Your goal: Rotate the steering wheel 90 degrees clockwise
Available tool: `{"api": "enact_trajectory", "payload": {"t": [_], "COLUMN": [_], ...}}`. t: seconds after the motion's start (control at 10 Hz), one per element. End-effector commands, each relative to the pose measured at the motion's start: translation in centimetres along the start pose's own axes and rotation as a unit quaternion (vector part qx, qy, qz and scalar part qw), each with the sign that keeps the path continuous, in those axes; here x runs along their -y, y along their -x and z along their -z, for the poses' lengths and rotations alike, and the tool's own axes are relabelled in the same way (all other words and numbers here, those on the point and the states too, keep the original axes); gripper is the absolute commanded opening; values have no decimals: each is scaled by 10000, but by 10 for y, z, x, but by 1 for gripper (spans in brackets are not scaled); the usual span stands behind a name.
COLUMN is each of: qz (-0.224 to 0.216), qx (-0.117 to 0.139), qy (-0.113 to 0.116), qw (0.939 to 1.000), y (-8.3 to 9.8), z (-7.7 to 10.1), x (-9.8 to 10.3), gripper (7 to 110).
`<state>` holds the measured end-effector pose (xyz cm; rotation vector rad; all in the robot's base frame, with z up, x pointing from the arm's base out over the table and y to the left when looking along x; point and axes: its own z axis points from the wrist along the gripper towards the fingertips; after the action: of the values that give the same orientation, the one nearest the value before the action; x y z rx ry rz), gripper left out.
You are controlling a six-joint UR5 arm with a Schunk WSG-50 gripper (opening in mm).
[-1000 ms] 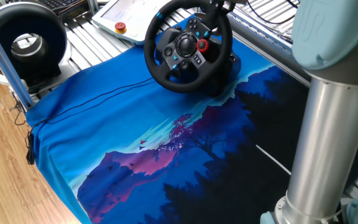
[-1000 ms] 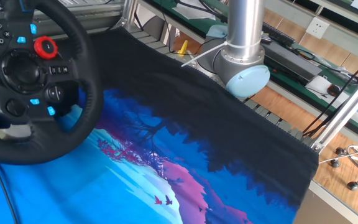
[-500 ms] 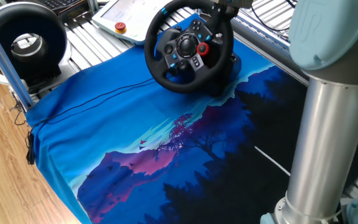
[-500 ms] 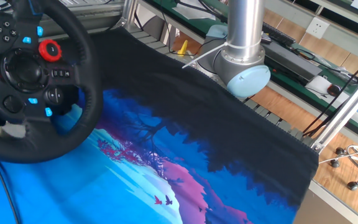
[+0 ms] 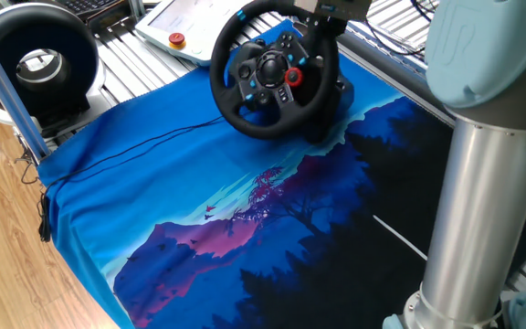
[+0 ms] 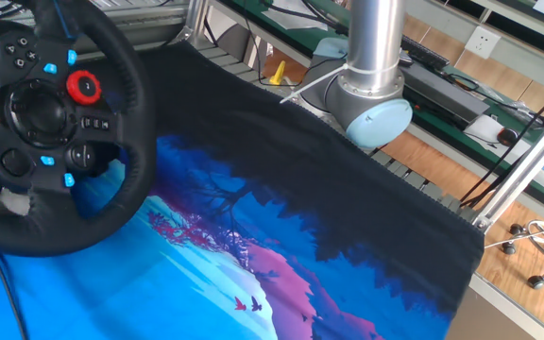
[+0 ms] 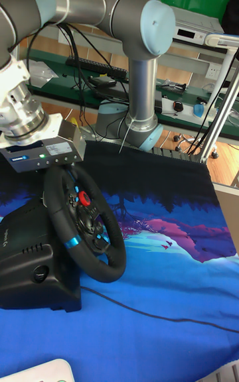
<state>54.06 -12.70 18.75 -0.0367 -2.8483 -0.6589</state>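
Directly beneath the gripper [image 7: 48,168], at the far left end of the worktop [image 7: 166,302] in the tall fixed view, stands the steering wheel [image 7: 85,223], mounted on its black base [image 7: 33,269] and tilted toward the open cloth. The gripper body sits hard against the top arc of the rim, but the jaws themselves are hidden behind that body and the rim in every view; whether they are closed on the rim or merely resting against it cannot be told. On the wheel, the light-blue stripe [image 7: 73,244] lies low on the rim, well below the jaws and toward the base side, while the red dial [image 7: 83,197] sits in the upper part of the hub, just below the gripper. In one fixed view the same contact point shows at the upper right of the rim [image 5: 322,27], with the gripper housing partly cut off by the frame edge. Judgement: the rotation step appears to be in hand, with the arm engaged at the rim rather than approaching or clear of it; how much of the quarter turn is complete cannot be fixed from these views alone. The next move would call for carrying the contact point along the rim's arc clockwise, keeping the tool square to the rim so that it does not slip off the padding. Well apart from the jaws, a black ring-shaped device [image 5: 39,64] stands off the cloth and plays no part.
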Motion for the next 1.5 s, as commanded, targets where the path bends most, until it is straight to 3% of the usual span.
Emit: {"api": "enact_trajectory", "payload": {"t": [0.0,0.1,0.3,0.4,0.6,0.7,0.9,1.2,1.4], "qz": [452,374,564,595,606,678,674,685,796], "qx": [-307,-307,-342,-372,-448,-340,-295,-70,127], "qy": [68,58,248,248,225,215,267,92,-165], "qw": [9985,9988,9975,9972,9969,9969,9969,9976,9966], "y": [-19,-16,-11,-13,-8,3,10,21,29], "z": [31,28,27,27,26,23,23,29,32], "x": [15,7,-1,1,-2,-3,-14,-33,-33], "gripper": [22,44,44,66,66,66,66,66,66]}}
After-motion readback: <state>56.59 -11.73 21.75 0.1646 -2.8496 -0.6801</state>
